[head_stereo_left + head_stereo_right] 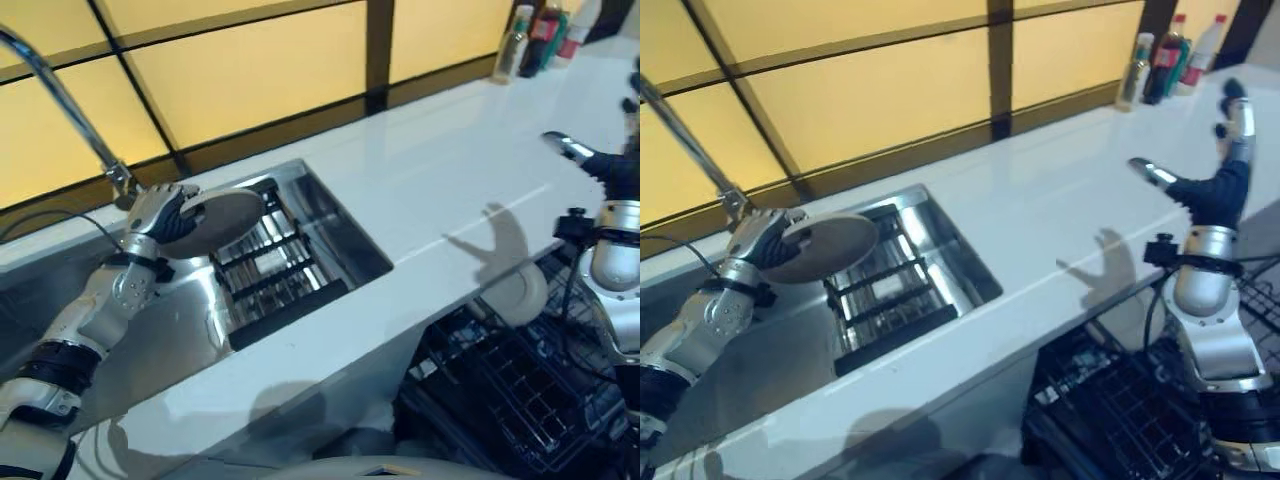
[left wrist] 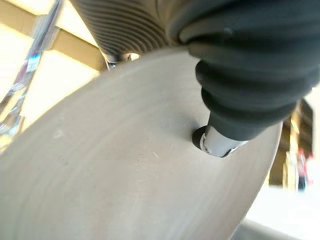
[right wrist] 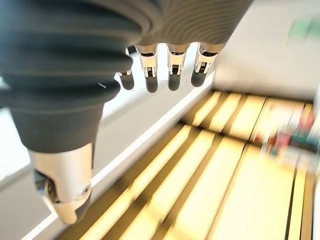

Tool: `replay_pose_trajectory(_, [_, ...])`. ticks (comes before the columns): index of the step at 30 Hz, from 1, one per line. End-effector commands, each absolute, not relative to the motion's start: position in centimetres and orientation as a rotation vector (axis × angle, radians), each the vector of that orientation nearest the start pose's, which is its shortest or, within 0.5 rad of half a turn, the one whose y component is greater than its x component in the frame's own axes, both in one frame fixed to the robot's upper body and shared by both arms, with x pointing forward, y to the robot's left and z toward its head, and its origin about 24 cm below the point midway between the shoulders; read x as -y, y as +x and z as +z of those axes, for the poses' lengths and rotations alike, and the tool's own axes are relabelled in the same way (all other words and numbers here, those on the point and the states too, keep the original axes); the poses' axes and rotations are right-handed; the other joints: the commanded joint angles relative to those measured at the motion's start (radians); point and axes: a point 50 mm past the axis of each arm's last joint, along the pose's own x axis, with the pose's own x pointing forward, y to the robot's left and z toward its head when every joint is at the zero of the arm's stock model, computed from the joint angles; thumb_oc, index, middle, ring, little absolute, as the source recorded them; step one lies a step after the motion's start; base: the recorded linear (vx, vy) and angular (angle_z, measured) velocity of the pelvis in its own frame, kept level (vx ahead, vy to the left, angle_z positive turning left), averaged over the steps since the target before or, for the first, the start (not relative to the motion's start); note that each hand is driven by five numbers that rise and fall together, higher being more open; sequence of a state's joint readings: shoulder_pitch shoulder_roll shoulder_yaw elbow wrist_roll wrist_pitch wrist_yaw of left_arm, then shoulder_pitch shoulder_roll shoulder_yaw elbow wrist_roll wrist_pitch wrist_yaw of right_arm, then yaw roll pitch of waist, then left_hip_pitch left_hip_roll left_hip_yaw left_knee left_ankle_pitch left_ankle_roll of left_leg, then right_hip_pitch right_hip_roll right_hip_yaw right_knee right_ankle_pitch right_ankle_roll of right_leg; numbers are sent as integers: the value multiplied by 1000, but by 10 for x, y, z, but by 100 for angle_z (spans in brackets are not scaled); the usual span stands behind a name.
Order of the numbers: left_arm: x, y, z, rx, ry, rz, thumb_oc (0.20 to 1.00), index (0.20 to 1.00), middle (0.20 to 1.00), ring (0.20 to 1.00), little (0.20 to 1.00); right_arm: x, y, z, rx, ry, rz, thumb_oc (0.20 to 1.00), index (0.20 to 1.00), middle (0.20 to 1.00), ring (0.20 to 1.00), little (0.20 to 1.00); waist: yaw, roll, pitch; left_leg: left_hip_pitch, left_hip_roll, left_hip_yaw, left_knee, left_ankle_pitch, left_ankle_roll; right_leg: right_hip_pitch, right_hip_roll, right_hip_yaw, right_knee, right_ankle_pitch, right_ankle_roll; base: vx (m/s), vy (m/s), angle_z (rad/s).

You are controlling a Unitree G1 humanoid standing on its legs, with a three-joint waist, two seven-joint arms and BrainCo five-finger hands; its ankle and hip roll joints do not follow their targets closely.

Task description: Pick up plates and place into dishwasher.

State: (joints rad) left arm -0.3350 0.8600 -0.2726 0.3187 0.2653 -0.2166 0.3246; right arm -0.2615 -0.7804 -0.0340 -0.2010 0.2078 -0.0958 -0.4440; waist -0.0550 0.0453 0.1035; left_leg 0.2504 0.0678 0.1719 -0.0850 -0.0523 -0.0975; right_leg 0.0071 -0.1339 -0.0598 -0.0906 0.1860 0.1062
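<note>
My left hand (image 1: 160, 215) pinches the round beige ceramic plate (image 1: 228, 218) by its rim above the steel sink (image 1: 330, 215); stiff, slippery, breakable. My right hand (image 1: 1215, 190) is spread.

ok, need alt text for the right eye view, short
The robot's left hand holds a round grey plate over a steel sink with a dark rack in it. Its right hand is raised open above the white counter, with an open dishwasher rack below.
</note>
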Motion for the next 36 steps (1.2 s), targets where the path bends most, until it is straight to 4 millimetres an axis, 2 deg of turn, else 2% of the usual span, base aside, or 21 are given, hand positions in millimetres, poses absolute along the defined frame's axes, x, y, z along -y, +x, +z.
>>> replay_pose_trajectory(1, [-252,301,171,536,887,129,200,200,200,200,200,219,268,248,786,-438,-155,1000,1000,1000,1000,1000,24,-37,-39,-89,-81,21,74,-69,92,107,57,-61,26,-196,2,-41,-20,23])
replay_pose_trajectory(6, [-205,293,174,644,679,25,200,200,200,200,200,192,275,227,705,-451,2,1000,1000,1000,1000,1000,52,-53,-51,-77,-74,-1,41,-54,91,122,56,-89,16,-194,2,-37,-24,19])
replay_pose_trajectory(11, [-184,285,182,715,564,-35,200,200,200,200,200,177,278,216,639,-453,118,1000,1000,1000,1000,1000,67,-64,-57,-75,-71,-19,15,-37,85,129,56,-105,7,-191,4,-54,-21,8])
replay_pose_trajectory(14, [-173,280,190,794,555,-46,200,200,200,200,200,166,281,211,612,-449,187,1000,1000,1000,1000,1000,72,-65,-59,-77,-72,-25,14,-35,86,130,54,-111,5,-191,4,-40,10,6])
replay_pose_trajectory(21, [-154,276,197,859,509,-113,200,200,200,200,200,147,285,202,561,-447,291,1000,1000,1000,1000,1000,82,-70,-69,-81,-76,-31,13,-32,88,133,51,-116,3,-189,5,0,0,0])
replay_pose_trajectory(30, [-146,274,197,863,472,-194,200,200,200,200,200,142,288,197,504,-360,353,1000,1000,1000,1000,1000,85,-74,-73,-85,-81,-37,25,-38,92,127,49,-104,3,-186,7,0,0,0])
replay_pose_trajectory(36, [-122,266,187,855,472,-427,200,200,200,200,200,130,287,201,533,-298,366,1000,1000,1000,1000,1000,89,-71,-74,-90,-83,-33,38,-46,96,120,44,-100,3,-180,9,0,0,0])
